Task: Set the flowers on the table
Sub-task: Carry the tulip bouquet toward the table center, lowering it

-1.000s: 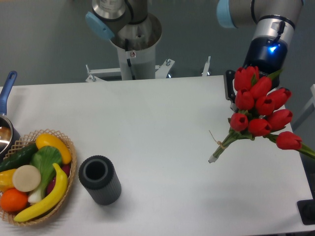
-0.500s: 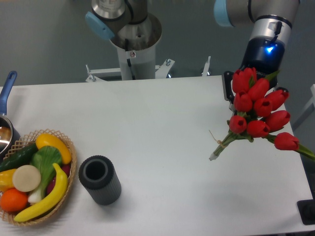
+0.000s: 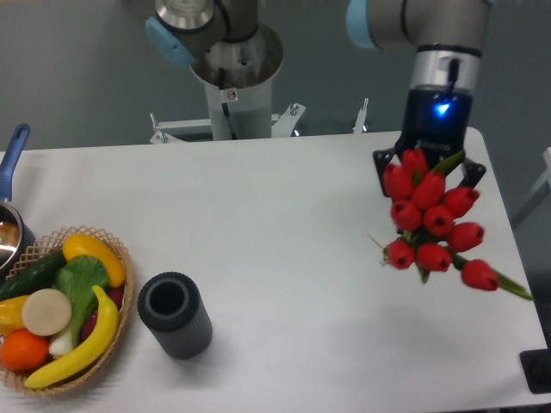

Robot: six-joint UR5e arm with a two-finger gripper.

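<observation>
The white table (image 3: 275, 224) is filling most of the view, with a grey wall running behind it. The arm is reaching down from the upper right, its wrist glowing blue, and the gripper (image 3: 428, 169) is pointing down over the table's right side, largely hidden behind the blooms; its dark fingers are showing either side of the bunch and appear to be gripping the flowers (image 3: 430, 228). The red tulip buds are facing the camera in a tight cluster, one bud and green stem trailing toward the right edge.
</observation>
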